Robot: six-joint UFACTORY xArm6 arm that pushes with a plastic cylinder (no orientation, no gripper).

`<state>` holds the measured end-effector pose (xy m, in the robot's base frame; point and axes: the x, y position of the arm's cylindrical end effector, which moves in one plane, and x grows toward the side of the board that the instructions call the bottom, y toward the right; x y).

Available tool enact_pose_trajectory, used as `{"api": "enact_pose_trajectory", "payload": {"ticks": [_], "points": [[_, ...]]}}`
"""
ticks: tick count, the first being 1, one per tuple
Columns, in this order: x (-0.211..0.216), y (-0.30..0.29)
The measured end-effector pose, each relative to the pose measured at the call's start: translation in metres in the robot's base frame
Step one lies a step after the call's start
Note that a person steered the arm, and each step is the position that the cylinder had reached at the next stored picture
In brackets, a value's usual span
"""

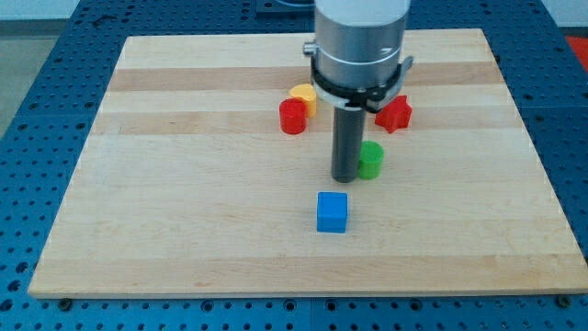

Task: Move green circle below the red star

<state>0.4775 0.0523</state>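
Note:
The green circle (371, 160) sits on the wooden board (184, 211) right of centre. The red star (395, 113) lies above it and a little to the view's right, partly hidden by the arm's body. My tip (345, 176) rests on the board at the green circle's left side, touching or nearly touching it.
A red cylinder (292, 117) and a yellow block (304, 96) sit together left of the arm, near the view's top centre. A blue cube (332, 212) lies below my tip. The board's edges border a blue perforated table (46, 110).

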Motion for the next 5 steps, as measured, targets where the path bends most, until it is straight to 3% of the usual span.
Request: {"api": "enact_pose_trajectory", "payload": {"ticks": [5], "points": [[-0.007,0.039]]}}
